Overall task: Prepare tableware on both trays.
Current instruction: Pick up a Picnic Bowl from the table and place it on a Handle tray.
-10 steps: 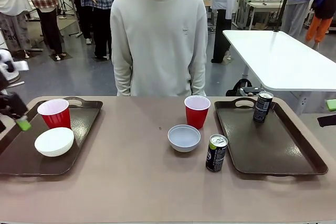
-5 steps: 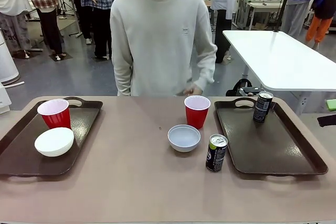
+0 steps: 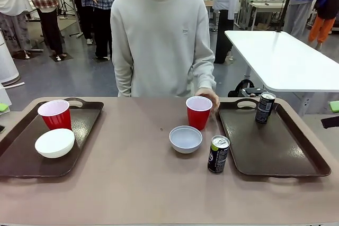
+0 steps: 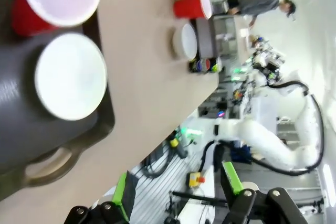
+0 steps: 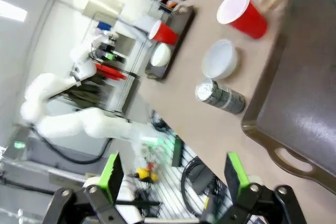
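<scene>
**Counter (image 3: pixel 132 183), tableware as it stands**

1. Left tray (image 3: pixel 85 123): dark brown, at the left end of the counter. It holds the first red cup (image 3: pixel 54 114), upright at the far side. It also holds the cream-white bowl (image 3: pixel 54 142), mouth up, just on the near side of that cup.
2. Right tray (image 3: pixel 280 149): matching, at the right end of the counter. It holds the first dark can (image 3: pixel 265 107), upright in the far part, close to the handle cut-out.
3. Second red cup (image 3: pixel 198 111): upright on the bare counter between the trays, just left of the right tray's far corner. The person's hand (image 3: pixel 210 97) is at its right side by the rim. I cannot tell whether the hand touches the cup.
4. Grey-white bowl (image 3: pixel 186 138): mouth up on the bare counter, just near and left of the second red cup.
5. Second dark can (image 3: pixel 218 154): upright on the counter, right of the grey-white bowl. It stands just outside the right tray's left rim.
6. My left fingers (image 4: pixel 122 202): released and spread apart, with nothing between them. They are off the counter, beyond the left tray's handle.
7. My right fingers (image 5: pixel 111 174): released and spread wide, grasping nothing. They are off the counter's near edge, by the right tray's handle.
</scene>
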Available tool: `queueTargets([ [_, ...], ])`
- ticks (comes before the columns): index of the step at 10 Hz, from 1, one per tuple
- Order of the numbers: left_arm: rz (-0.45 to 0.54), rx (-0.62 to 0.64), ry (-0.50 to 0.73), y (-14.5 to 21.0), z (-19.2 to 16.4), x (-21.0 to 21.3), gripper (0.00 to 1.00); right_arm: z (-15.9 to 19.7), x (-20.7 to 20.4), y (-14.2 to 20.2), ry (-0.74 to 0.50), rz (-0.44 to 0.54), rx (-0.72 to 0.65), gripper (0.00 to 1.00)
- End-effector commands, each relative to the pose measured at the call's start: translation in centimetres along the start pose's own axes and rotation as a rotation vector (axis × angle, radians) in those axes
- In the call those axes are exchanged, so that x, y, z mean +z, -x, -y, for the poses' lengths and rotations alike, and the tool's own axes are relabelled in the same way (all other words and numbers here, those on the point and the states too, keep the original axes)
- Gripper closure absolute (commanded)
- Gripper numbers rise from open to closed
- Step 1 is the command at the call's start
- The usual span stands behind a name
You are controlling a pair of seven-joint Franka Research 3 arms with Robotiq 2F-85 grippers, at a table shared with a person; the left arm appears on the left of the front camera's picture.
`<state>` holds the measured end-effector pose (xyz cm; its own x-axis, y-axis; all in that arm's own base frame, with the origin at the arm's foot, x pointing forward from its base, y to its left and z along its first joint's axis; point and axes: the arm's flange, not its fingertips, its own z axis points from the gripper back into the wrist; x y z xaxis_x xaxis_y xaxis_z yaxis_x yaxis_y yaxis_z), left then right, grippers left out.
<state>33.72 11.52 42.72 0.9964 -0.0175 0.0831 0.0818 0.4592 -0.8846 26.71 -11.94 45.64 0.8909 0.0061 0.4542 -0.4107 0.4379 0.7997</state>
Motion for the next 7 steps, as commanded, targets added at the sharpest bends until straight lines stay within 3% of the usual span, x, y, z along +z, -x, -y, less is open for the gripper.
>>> queueTargets([
  [1, 0.025, -0.035, 0.026, -0.3, 0.9, -0.6, 0.13, -6.6, 0.4, -0.2, 0.262, -0.090, 0.013, 0.00],
  [3, 0.030, -0.003, -0.044, 0.0, 1.9, -1.9, 0.13, -12.6, -2.6, -3.3, 0.508, -0.253, 0.004, 0.00],
  [4, 0.049, -0.015, -0.081, 0.4, 2.4, -2.3, 0.13, -14.9, -4.6, -4.8, 0.569, -0.321, 0.004, 0.00],
  [5, 0.009, -0.017, -0.002, -0.8, 1.5, -1.3, 0.13, -16.4, -7.2, -6.6, 0.606, -0.372, 0.007, 0.00],
  [7, 0.009, -0.017, -0.002, -0.8, 1.5, -1.3, 0.13, -16.9, -13.2, -9.8, 0.649, -0.409, 0.063, 0.00],
])
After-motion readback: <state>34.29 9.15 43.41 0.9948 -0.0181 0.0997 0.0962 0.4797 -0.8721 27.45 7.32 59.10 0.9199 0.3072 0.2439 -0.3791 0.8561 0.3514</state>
